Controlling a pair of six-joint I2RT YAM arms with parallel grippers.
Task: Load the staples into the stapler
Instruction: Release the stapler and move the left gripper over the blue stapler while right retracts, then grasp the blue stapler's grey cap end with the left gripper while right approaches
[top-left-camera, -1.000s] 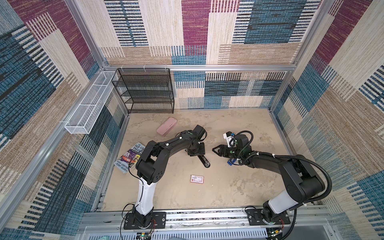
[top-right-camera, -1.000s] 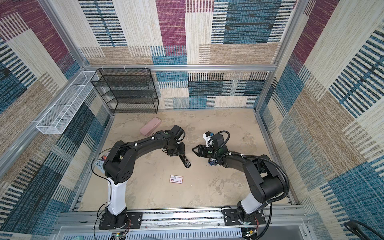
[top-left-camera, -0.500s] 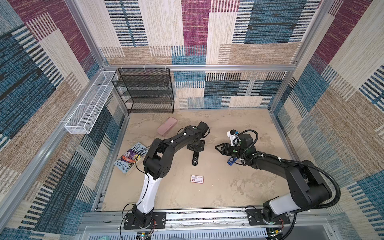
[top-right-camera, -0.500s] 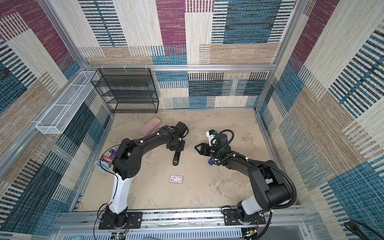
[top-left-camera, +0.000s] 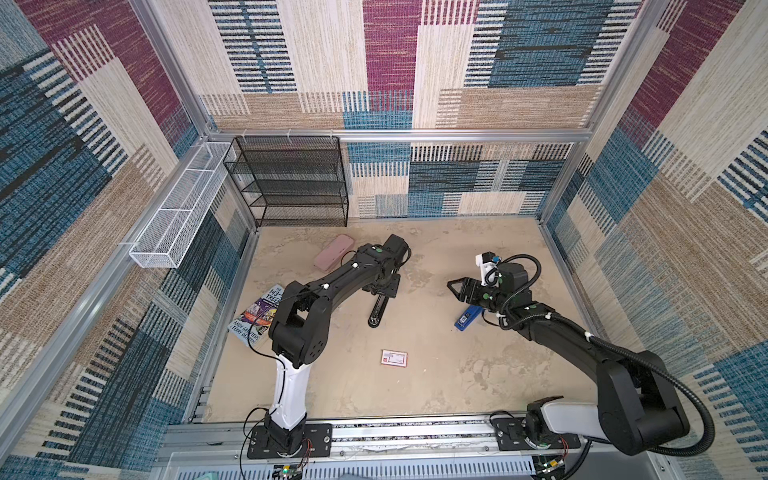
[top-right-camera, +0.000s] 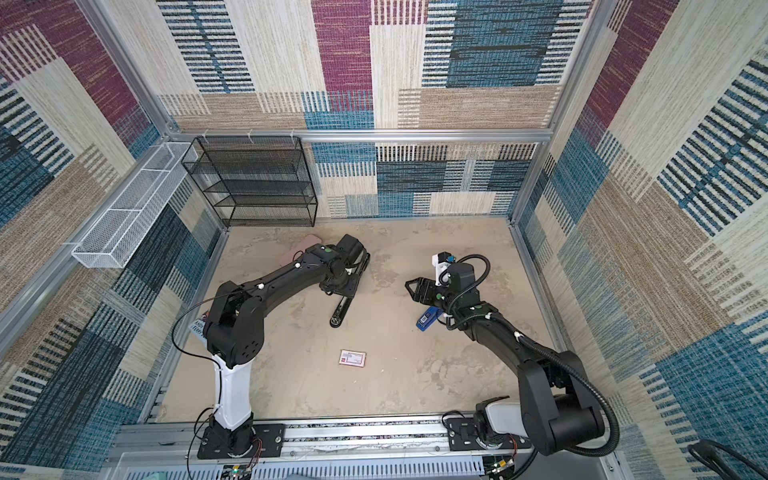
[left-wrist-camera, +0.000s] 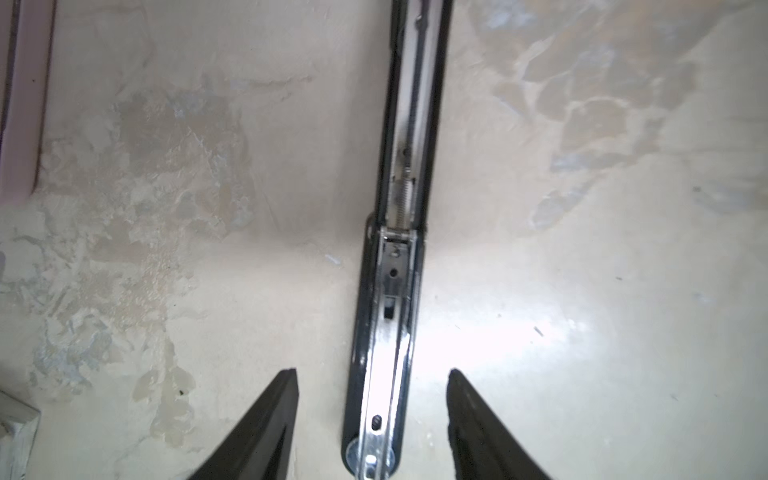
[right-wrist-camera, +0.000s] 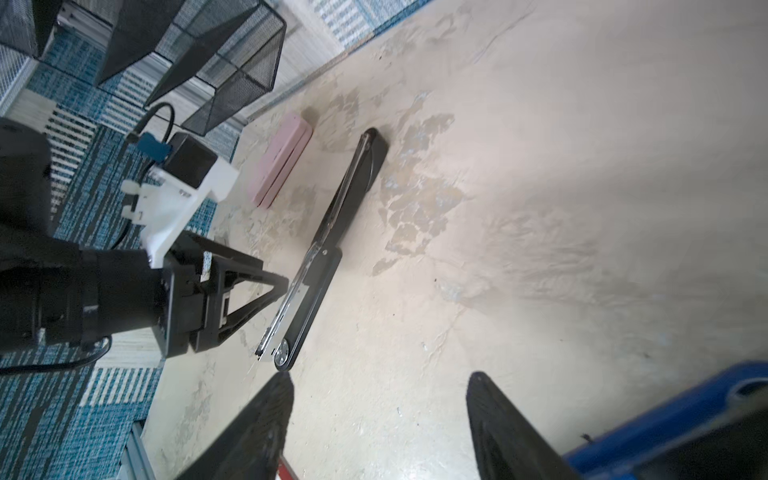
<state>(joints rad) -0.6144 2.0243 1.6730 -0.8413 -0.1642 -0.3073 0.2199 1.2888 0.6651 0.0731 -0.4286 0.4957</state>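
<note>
Walls (top-left-camera: 390, 62): patchwork woven panels in blue, magenta, beige and cream, partly striped, on three sides in both top views.
Frame (top-left-camera: 415, 135): grey aluminium bars along the corners and across the back wall.
Desk (top-left-camera: 457, 374): beige, mottled, worn, with darker and bluish patches.
Shelf rack (top-left-camera: 291, 183): black mesh, several tiers, standing in the back left corner.
Wire basket (top-left-camera: 174, 224): white, long, divided, hung on the left wall.
Front rail (top-left-camera: 415, 432): metal track along the near edge.
Light: bright glare (left-wrist-camera: 519, 332) on the desk in the left wrist view.

The stapler (top-left-camera: 378, 311) lies mid-table; the staple box (top-left-camera: 394, 358) lies before it; the case (top-left-camera: 333, 258) lies behind-left, before the rack (top-left-camera: 291, 183); the book (top-left-camera: 259, 316) lies at the left edge.
</note>
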